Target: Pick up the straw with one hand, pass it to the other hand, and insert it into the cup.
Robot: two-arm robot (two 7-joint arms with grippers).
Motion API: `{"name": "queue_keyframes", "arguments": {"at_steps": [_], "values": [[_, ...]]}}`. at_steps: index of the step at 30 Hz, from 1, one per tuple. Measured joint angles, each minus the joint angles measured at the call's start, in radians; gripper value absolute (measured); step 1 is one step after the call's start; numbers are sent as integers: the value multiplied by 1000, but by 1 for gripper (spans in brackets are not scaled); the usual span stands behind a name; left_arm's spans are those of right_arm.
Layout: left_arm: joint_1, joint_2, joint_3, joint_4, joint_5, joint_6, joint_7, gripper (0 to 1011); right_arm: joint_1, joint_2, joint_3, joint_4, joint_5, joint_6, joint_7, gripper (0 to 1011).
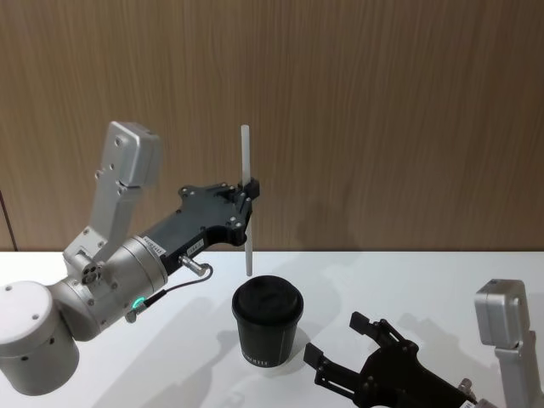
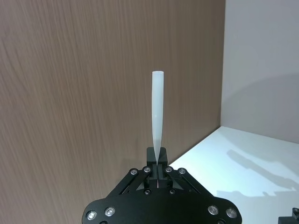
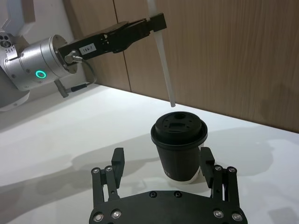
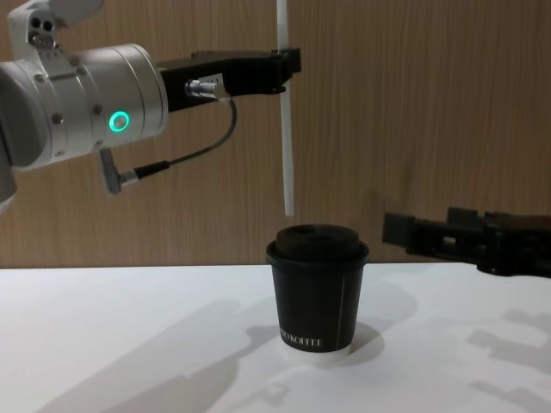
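- Head view: the left gripper point(image 1: 249, 191) pinches the straw point(image 1: 246, 153) upright in its fingers, above the cup point(image 1: 268, 327).
- Left wrist view: the straw stands clamped.
- Right wrist view: the right gripper point(image 3: 161, 154), fingers spread, is near the cup.
- Chest view: the straw's tip is just above the cup, which stands on the bench point(image 4: 103, 344).

The left gripper point(image 1: 249, 191) is black and long-fingered, its palm plate dotted with silver screw heads point(image 2: 109, 212). Its silver cylindrical wrist point(image 4: 86, 95) bears a glowing green ring point(image 4: 118, 121); just ahead of the ring a dark cable point(image 4: 185, 157) loops from a metal plug (a white numbered label point(image 3: 87, 48) sits ahead of the ring too). The right gripper point(image 1: 336, 337) is all black, blocky, likewise screw-studded.
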Motion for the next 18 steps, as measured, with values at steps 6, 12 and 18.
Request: {"name": "queue_keyframes", "arguments": {"at_steps": [6, 12, 18], "values": [[-7, -12, 0, 18, 3, 3, -7, 8, 3, 4, -3, 9, 2, -3, -2, 1001], [-12, -22, -2, 32, 5, 5, -14, 7, 7, 7, -6, 16, 9, -5, -4, 1001], [-16, -31, -4, 42, 7, 7, -21, 8, 8, 10, -9, 20, 16, -7, -8, 1001]]}}
